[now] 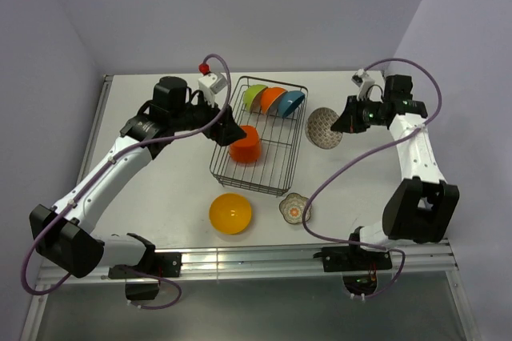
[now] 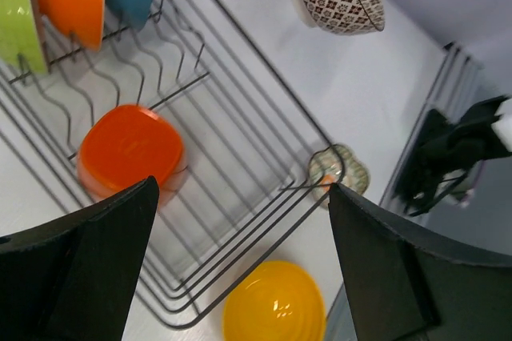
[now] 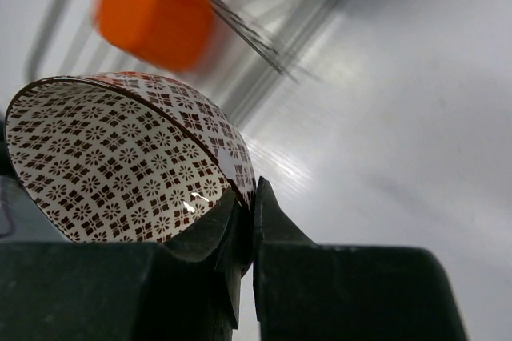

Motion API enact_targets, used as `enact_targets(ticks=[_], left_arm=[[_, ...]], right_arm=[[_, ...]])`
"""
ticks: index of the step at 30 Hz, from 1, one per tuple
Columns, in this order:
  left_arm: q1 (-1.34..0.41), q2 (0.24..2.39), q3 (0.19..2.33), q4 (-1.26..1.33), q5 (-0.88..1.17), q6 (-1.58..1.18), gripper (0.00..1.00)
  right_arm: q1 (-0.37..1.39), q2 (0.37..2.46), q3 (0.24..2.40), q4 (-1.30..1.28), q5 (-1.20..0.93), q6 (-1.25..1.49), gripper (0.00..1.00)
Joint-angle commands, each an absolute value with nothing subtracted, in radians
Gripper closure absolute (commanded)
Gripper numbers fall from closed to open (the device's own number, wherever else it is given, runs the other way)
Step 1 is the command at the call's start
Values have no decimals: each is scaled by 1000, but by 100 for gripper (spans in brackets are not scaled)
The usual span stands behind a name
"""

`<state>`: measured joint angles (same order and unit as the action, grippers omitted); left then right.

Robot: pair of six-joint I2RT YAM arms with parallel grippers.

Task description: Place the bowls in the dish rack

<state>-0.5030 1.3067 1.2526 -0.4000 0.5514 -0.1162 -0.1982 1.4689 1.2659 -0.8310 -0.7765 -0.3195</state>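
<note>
Showing the right gripper (image 3: 248, 206) shut on the rim of the brown-patterned bowl (image 3: 120, 165), with one finger inside the wall and one outside. The bowl is tilted, to the right of the dish rack (image 1: 284, 157) and apart from it; whether its base touches the table (image 1: 176, 189) cannot be told. The left gripper (image 2: 242, 189) hangs over the left side of the rack with its jaws spread wide and holds nothing. Below it, the red-orange bowl (image 1: 246, 146) lies upside down on the rack's wire floor. At the rack's far end, the green bowl (image 1: 254, 97), orange bowl (image 1: 274, 99) and blue bowl (image 1: 292, 103) stand on edge side by side between the wire tines. The yellow bowl (image 1: 230, 213) rests on the table just outside the rack's near end, and the small scalloped floral bowl (image 1: 295, 208) sits by the rack's near right corner.
</note>
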Motion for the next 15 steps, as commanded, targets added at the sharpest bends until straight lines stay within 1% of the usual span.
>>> enact_targets(ticks=[1, 2, 3, 5, 6, 8, 11, 15], left_arm=[[-497, 1310, 1327, -316, 658, -234, 7], [-495, 1312, 1334, -284, 669, -259, 7], [-495, 1318, 1338, -267, 698, -318, 6], [-495, 1330, 1347, -232, 730, -379, 5], [-495, 1345, 1347, -189, 750, -452, 5], [-497, 1362, 1345, -140, 793, -561, 3], [-497, 1371, 1321, -36, 804, -658, 1], [-502, 1385, 1290, 66, 805, -799, 1]], right_arm=[[-183, 1373, 1327, -694, -1043, -103, 100], [-175, 1365, 1324, -607, -1066, -57, 100], [-170, 1353, 1318, -557, -1119, 48, 100], [-153, 1342, 1298, -418, -1149, 142, 100], [-129, 1329, 1289, -369, -1150, 217, 100], [-95, 1309, 1252, -255, -1106, 282, 100], [-14, 1270, 1207, -146, -1042, 317, 100], [81, 1281, 1195, -89, -1020, 373, 100]])
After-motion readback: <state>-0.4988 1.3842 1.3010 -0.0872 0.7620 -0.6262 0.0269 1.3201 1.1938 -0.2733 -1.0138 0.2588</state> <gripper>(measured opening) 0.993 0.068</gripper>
